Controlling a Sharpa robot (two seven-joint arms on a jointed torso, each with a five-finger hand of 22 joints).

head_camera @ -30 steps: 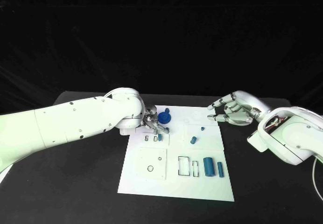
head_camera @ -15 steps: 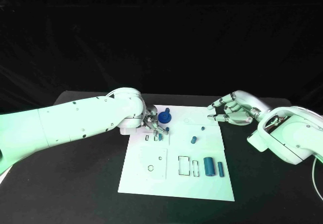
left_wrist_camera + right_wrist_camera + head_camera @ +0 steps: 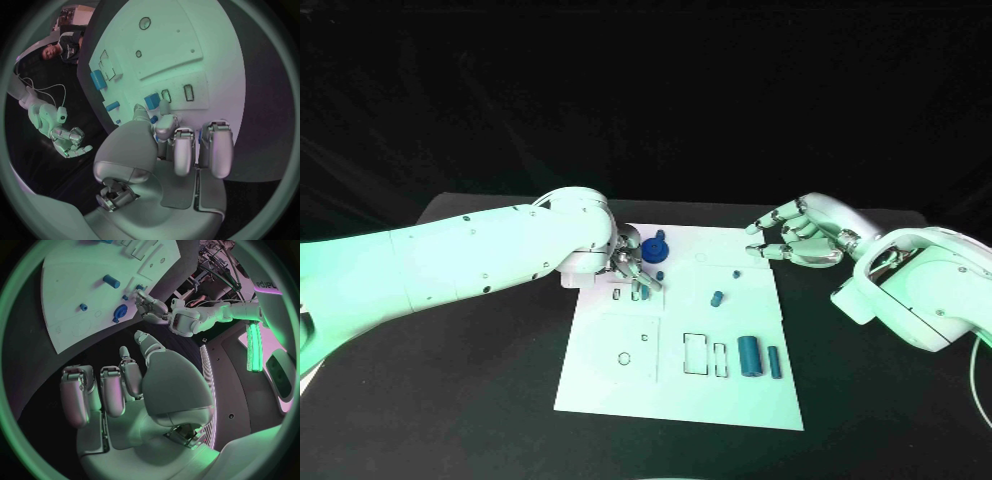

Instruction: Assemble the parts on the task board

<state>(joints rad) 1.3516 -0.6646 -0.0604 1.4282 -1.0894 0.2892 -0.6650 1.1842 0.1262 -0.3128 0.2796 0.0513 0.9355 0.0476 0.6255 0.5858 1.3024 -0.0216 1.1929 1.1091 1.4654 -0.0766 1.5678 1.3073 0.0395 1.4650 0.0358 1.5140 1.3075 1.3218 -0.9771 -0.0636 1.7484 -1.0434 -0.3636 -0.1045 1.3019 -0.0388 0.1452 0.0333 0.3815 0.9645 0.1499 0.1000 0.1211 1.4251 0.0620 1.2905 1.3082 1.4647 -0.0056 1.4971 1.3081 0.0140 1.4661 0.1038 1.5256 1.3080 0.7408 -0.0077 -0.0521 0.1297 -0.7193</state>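
The white task board [image 3: 678, 385] lies mid-table. My left hand [image 3: 632, 268] is over its far left part. In the left wrist view its thumb [image 3: 140, 113] and one fingertip flank a small blue piece [image 3: 152, 100] that stands upright at a slot, but they do not pinch it yet. A round blue part [image 3: 656, 247] stands just beside that hand. A short blue peg [image 3: 715, 298] and a tiny blue piece [image 3: 736, 273] lie mid-board, and two blue cylinders [image 3: 749, 352] lie at the near right. My right hand [image 3: 798, 240] hovers off the board's far right corner, fingers loosely apart and holding nothing.
Outlined slots [image 3: 694, 355] and a square plate [image 3: 627, 350] mark the board's near half. Black table [image 3: 459, 400] surrounds the board on both sides. In the right wrist view the board [image 3: 75, 270] and the round blue part [image 3: 120, 313] lie ahead of my right hand [image 3: 119, 390].
The left hand has kept its height over the slots. The right hand and the loose parts stay where they were.
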